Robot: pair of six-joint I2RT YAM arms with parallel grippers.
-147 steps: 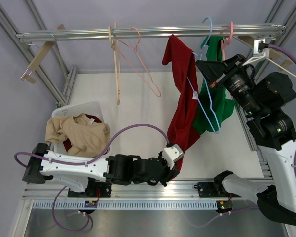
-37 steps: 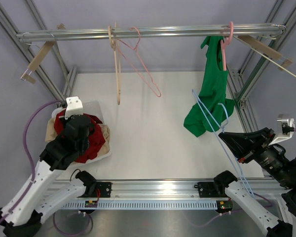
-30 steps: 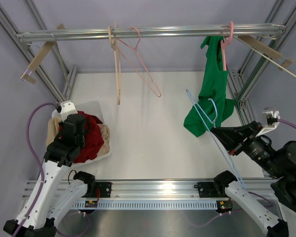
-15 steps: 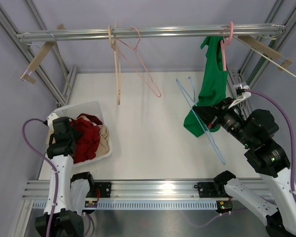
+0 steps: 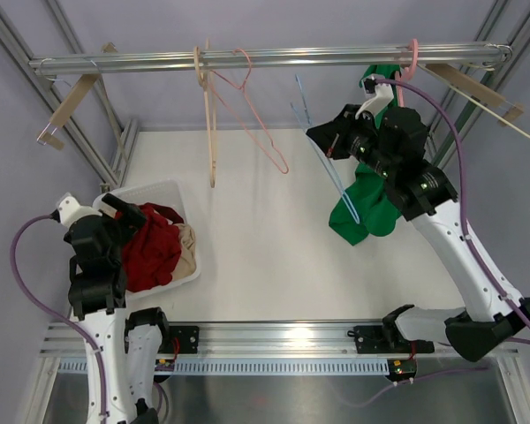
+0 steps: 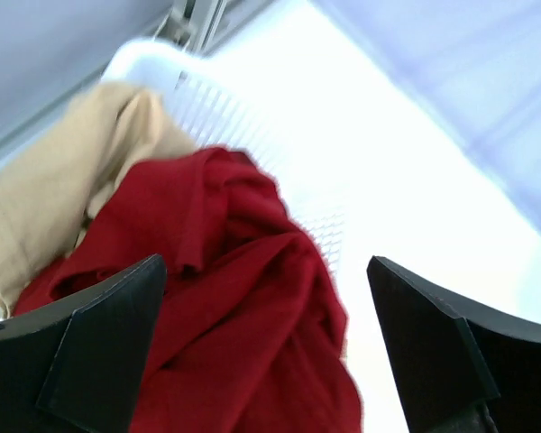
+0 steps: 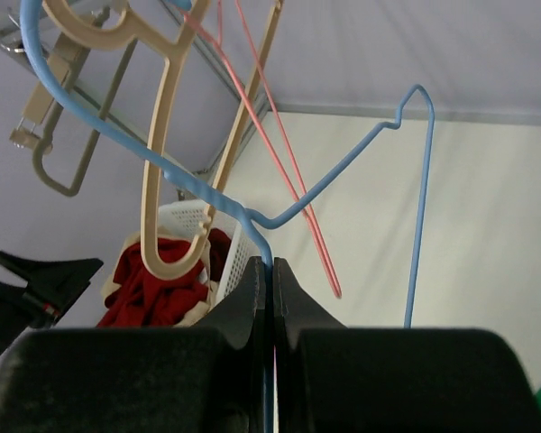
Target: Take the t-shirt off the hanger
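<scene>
**A:** Where's the red cloth t-shirt?

**B:** In the white plastic basket, on tan cloth. The left gripper gapes wide above it & the right gripper pinches the thin blue wire hanger.

green shirt hung on rail | wooden hanger, pink wire hanger bare on rail | beige cloth in white basket

Lilac walls, white tabletop
</scene>
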